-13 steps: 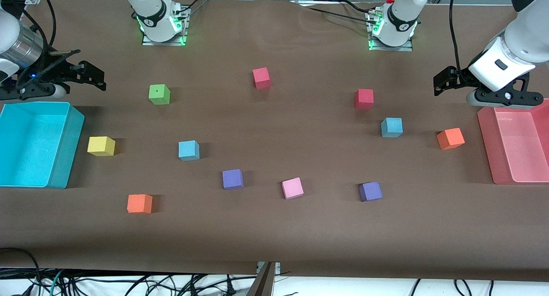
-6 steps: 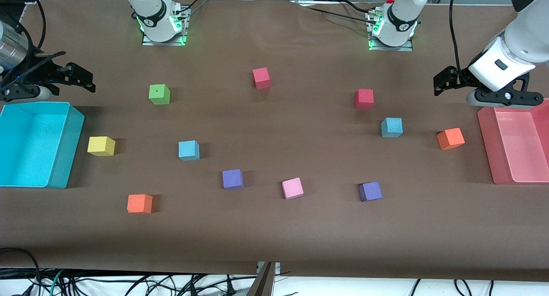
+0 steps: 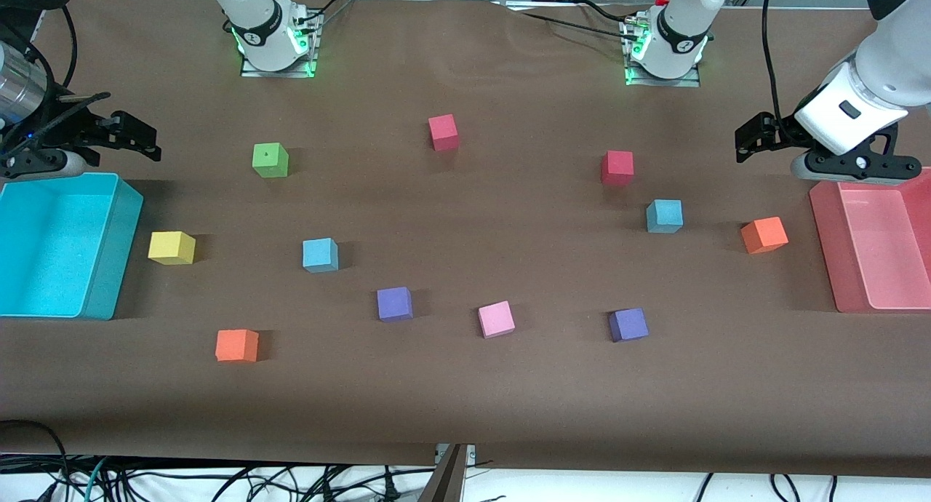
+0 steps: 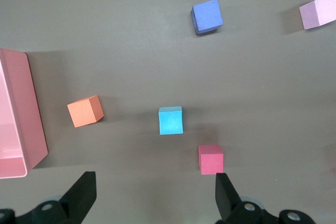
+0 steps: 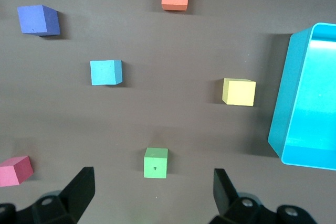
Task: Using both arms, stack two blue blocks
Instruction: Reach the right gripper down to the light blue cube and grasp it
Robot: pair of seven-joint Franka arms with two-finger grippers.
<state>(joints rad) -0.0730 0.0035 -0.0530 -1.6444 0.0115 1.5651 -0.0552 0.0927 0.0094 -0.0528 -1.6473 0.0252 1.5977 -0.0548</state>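
Note:
Two sky-blue blocks lie apart on the brown table. One blue block (image 3: pixel 320 255) (image 5: pixel 106 72) lies toward the right arm's end, between a yellow cube and a purple cube. The second blue block (image 3: pixel 665 216) (image 4: pixel 171 120) lies toward the left arm's end, just nearer the front camera than a red cube. My right gripper (image 3: pixel 134 136) (image 5: pixel 152 192) is open and empty, up in the air above the table by the turquoise bin's far corner. My left gripper (image 3: pixel 756 135) (image 4: pixel 155 196) is open and empty, in the air over the table beside the pink bin.
A turquoise bin (image 3: pixel 109 247) stands at the right arm's end, a pink bin (image 3: pixel 825 247) at the left arm's end. Scattered cubes: green (image 3: pixel 270 160), yellow (image 3: pixel 172 247), two red (image 3: pixel 443 132) (image 3: pixel 617 167), two orange (image 3: pixel 236 345) (image 3: pixel 764 235), two purple (image 3: pixel 394 303) (image 3: pixel 628 324), pink (image 3: pixel 496 319).
My right gripper has drawn back toward the right arm's end of the table, then held nearly still. The left arm and all the cubes have not moved.

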